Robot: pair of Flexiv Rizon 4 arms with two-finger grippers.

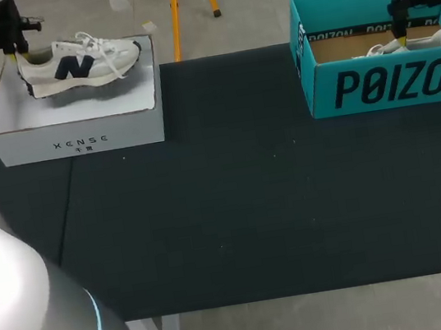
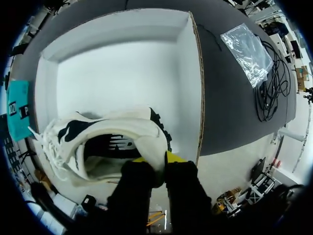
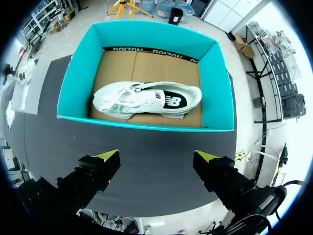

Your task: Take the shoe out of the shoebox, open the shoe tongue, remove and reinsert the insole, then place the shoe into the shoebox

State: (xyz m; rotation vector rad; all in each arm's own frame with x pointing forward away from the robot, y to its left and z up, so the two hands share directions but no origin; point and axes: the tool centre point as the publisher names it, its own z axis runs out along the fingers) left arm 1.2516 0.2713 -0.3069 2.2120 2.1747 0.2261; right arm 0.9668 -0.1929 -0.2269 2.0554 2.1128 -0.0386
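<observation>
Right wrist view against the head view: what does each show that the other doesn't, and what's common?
Right wrist only: the whole white shoe standing upright on cardboard, right gripper open. Head only: the lettering on the white box. Both: the teal box, left gripper at the second shoe in the white box.

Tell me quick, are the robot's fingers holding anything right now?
Left gripper: shut on the heel of the white sneaker in the white box.
Right gripper: open, holding nothing, above the teal shoebox.
</observation>
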